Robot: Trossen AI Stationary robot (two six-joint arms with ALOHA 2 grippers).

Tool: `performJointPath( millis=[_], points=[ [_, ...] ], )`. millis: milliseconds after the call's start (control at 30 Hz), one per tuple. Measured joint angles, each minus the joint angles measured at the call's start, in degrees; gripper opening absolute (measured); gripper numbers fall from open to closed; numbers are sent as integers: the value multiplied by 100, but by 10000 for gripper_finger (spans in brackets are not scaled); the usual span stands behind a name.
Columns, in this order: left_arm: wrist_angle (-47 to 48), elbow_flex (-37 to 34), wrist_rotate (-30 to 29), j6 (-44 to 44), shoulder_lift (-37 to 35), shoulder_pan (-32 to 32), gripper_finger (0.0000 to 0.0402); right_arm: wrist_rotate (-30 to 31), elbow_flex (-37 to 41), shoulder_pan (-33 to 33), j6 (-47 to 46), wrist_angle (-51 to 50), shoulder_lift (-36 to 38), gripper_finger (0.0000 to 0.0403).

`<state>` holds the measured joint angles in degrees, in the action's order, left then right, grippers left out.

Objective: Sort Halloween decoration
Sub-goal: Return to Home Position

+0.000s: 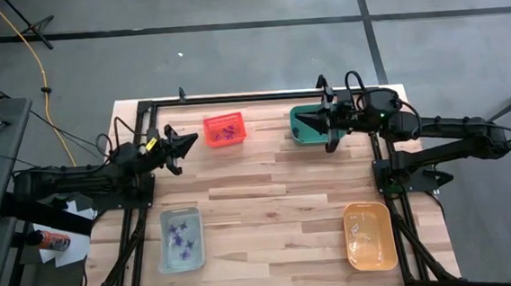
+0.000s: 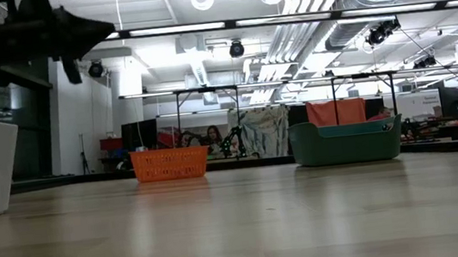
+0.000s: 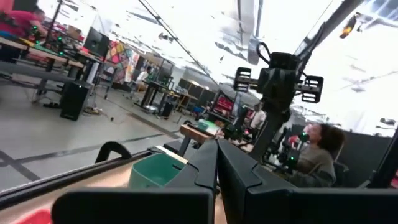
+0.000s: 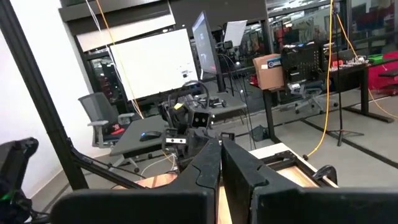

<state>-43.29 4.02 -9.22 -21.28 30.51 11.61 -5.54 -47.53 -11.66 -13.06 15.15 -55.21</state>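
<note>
Tiny spiky purple trinkets [image 1: 182,239] in clear bin [image 1: 163,250] (thin-legged); left gripper [image 3: 217,148], right gripper [image 4: 221,147] closed.

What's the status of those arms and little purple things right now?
Left gripper shut, empty, beside red bin. Right gripper shut, empty, at green bin. Purple trinkets in clear bin and red bin. Nothing blocking.

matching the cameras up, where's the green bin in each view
high: green bin at the far edge, right of centre.
low: right of centre, at the far end.
left wrist: in view ahead.
right wrist: not in it.
landmark: red bin to its left, high and low.
</note>
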Motion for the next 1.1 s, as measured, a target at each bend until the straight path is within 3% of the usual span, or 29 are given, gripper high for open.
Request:
performJointPath(
  millis=[200, 433, 667, 833, 1100],
  points=[
    [222, -340, 29, -285, -276, -13, 0, 0, 0, 0, 0, -439, 301, 12],
    [437, -337, 123, -373, -311, -132, 0, -53, 0, 4, -201, -1917, 909, 12],
    [928, -333, 141, -995, -310, -132, 1, -96, 85, 7, 126, -3025, 1413, 3],
    [1040, -333, 141, -954, -304, -132, 1, -166, 982, 9, -44, -2447, 2067, 1],
    [1106, -333, 141, -981, -304, -130, 1, -179, 3174, 152, -692, -49, 3258, 0]
  ],
)
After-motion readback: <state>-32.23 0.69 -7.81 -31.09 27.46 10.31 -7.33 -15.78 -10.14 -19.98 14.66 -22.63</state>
